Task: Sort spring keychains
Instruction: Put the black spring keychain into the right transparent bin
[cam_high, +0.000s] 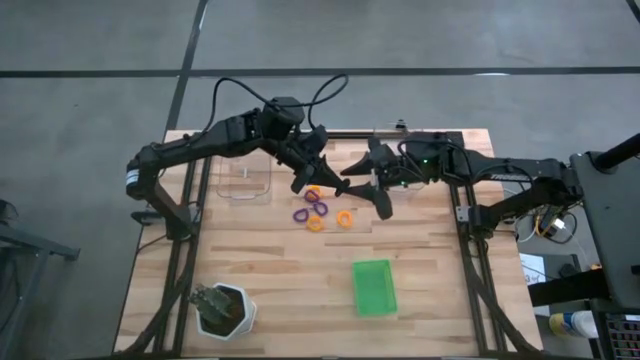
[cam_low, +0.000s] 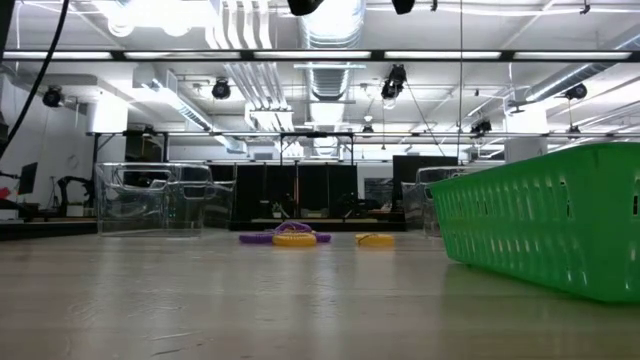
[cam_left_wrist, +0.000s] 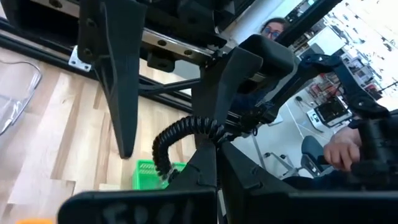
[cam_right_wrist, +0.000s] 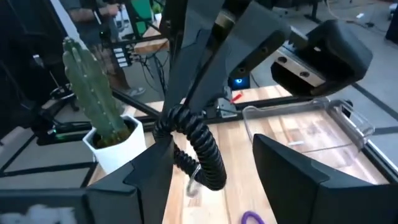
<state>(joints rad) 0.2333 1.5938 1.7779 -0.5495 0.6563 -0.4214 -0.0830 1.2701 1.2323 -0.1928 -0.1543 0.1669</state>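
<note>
Keychains (cam_high: 321, 208) lie loose in a small cluster on the tabletop (cam_high: 300, 270), a little toward 12 o'clock from its middle. I count six there: three purple and three orange-yellow, close together, some touching or nearly so. The orange one (cam_high: 345, 218) at the cluster's 3 o'clock side sits slightly apart from the rest. From table height they show as a low purple-and-yellow heap (cam_low: 293, 236) with that single yellow loop (cam_low: 375, 239) beside it.

Going left to right across the overhead view: a white pot with a cactus (cam_high: 225, 308) stands near the 7 o'clock corner. At 10 o'clock from the cluster is a clear bin (cam_high: 245, 180). My left arm (cam_high: 215, 140) reaches in over that bin, and my left jaws hang high above the cluster's 12 o'clock edge. They are pressed together, pinching one end of a black keychain (cam_right_wrist: 205, 152), whose coil curls away from the tips, clear of the wood.

My right jaws meet it from 3 o'clock. They are spread wide, one finger (cam_right_wrist: 146, 171) on each side of the black coil. I cannot tell whether either one touches it. My right arm (cam_high: 500, 175) stretches back toward the 3 o'clock edge, past a second clear bin (cam_right_wrist: 311, 130).

The green tray (cam_high: 374, 287) sits at 5 o'clock from the cluster, well apart.

Beyond the tabletop a person is seated, one hand (cam_left_wrist: 339, 149) showing.
</note>
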